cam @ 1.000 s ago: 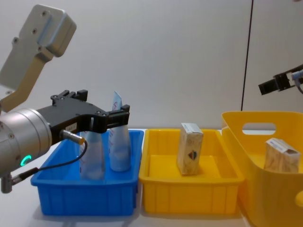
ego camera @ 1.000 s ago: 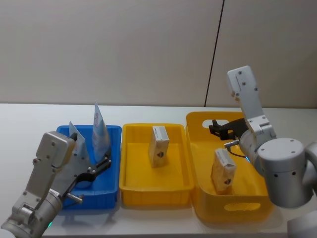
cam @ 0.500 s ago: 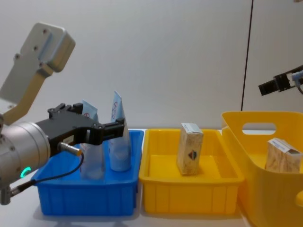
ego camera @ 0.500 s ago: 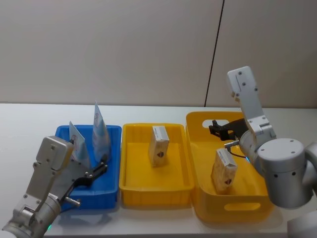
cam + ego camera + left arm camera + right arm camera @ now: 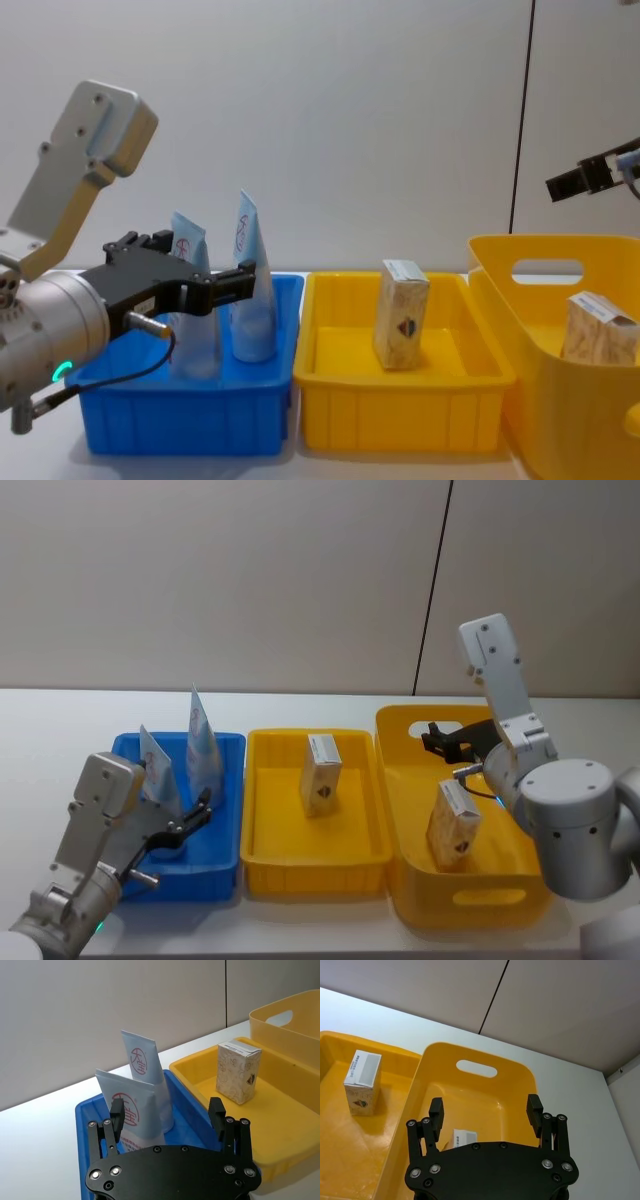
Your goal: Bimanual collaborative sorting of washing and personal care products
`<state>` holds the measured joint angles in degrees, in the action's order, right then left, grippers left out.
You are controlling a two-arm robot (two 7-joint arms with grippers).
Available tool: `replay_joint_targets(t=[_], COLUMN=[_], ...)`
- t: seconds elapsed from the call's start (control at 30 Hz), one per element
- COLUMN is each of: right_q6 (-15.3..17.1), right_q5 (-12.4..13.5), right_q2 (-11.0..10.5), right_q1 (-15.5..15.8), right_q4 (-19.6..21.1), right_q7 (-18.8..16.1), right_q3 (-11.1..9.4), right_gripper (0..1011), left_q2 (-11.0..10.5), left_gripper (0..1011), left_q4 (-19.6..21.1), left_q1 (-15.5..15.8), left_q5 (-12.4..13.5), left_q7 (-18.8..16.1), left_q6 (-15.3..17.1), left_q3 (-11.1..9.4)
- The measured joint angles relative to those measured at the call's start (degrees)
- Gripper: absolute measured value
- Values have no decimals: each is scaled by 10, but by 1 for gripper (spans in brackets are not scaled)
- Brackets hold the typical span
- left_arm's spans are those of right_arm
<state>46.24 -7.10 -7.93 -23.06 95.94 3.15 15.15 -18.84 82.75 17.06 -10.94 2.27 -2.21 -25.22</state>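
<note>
Moulded plastic, smooth, with a soft gloss and highlights on the walls: blue bin (image 5: 180, 420), left; shallow yellow tray (image 5: 400, 420), middle; deep yellow basket (image 5: 570, 420), right. Flexible pale plastic, satin, flat crimped tops: taller squeeze tube (image 5: 144, 1065) and shorter squeeze tube (image 5: 131, 1112). Printed paperboard, matt, with mottled beige sides and printed white tops: tray carton (image 5: 237, 1072) and basket carton (image 5: 452, 825). Matt black bodies with bright metal screws: left gripper (image 5: 166, 1110) and right gripper (image 5: 485, 1106). Smooth grey satin casing: left arm shell (image 5: 90, 130) and right arm shell (image 5: 570, 820). White, smooth, matt: table (image 5: 60, 720).

Soft, even, faintly shadowed indoor light
</note>
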Motion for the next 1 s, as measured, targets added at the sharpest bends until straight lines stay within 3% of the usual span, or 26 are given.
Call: replay_joint_targets(t=[0.4, 1.0], right_q6=[0, 0], right_q5=[0, 0], right_q2=[0, 0], right_q1=[0, 0], right_q4=[0, 0], right_q7=[0, 0], right_q3=[0, 0], right_gripper=[1004, 1004], left_q2=[4, 6], left_gripper=[1001, 1001], left_q4=[-68, -137], left_q1=[42, 79], left_q5=[6, 15], left_q7=[38, 68], left_q6=[-34, -58], left_q3=[-1, 3])
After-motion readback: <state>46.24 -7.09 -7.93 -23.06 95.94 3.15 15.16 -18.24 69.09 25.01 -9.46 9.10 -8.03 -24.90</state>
